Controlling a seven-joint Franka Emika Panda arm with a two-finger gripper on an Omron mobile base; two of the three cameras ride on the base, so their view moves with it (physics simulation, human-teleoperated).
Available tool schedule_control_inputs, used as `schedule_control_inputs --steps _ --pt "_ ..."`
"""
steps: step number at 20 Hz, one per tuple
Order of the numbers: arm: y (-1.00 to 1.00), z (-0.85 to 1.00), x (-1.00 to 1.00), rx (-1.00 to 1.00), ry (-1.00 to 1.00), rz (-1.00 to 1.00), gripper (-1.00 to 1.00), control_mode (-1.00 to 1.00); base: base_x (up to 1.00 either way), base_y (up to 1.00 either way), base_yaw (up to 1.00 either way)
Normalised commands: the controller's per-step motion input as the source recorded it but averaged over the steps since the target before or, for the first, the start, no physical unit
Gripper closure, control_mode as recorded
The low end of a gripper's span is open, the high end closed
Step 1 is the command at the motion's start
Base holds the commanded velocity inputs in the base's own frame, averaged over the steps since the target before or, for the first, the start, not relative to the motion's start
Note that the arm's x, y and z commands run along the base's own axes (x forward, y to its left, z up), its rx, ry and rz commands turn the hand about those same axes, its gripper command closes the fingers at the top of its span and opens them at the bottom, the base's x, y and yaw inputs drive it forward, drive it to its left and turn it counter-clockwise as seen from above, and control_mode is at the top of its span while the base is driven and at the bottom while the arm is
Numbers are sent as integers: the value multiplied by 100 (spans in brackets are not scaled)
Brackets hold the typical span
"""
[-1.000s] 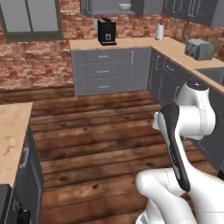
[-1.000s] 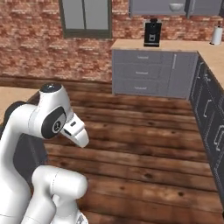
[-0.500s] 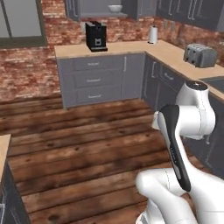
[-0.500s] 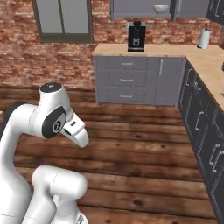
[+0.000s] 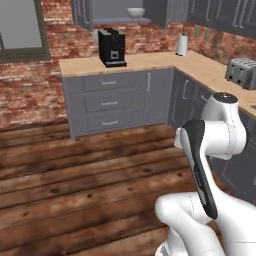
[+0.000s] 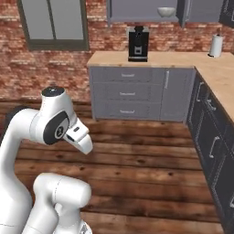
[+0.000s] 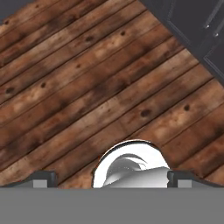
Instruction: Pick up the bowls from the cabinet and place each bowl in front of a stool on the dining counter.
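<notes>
A grey-white bowl point(image 5: 135, 12) point(image 6: 166, 11) sits on the shelf of the open grey wall cabinet point(image 5: 122, 21) point(image 6: 141, 20), high above the coffee machine and far from the arm. The cream bowl and the dining counter are out of view. My gripper point(image 7: 111, 178) points down at the wooden floor. Its two dark fingertips point(image 7: 43, 177) stand wide apart at the bottom of the hand view, open, with nothing held between them. The arm is folded close over the base.
A black coffee machine point(image 5: 112, 47) point(image 6: 137, 43) stands on the wooden counter over grey drawers point(image 5: 110, 102) point(image 6: 128, 96). A paper towel roll point(image 5: 182, 45) point(image 6: 216, 45) and a toaster point(image 5: 242, 72) sit on the right-hand counter run. Wooden floor point(image 7: 87, 87) lies between.
The whole picture has shifted: the base has driven closer to the coffee-machine counter, and the tan counter at the left has left the view. The arm's pose is unchanged.
</notes>
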Motion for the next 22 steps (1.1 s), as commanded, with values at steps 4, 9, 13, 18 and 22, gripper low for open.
schedule_control_inputs --steps 4,9,13,18,22 --pt "0 0 0 0 0 0 -100 100 100 -20 0" --pt "0 0 0 0 0 0 -100 100 100 -21 0" --pt "0 0 0 0 0 0 -100 100 100 -10 0" --pt "0 0 0 0 0 0 -100 100 100 -13 0" --pt "0 0 0 0 0 0 -100 100 100 -2 2"
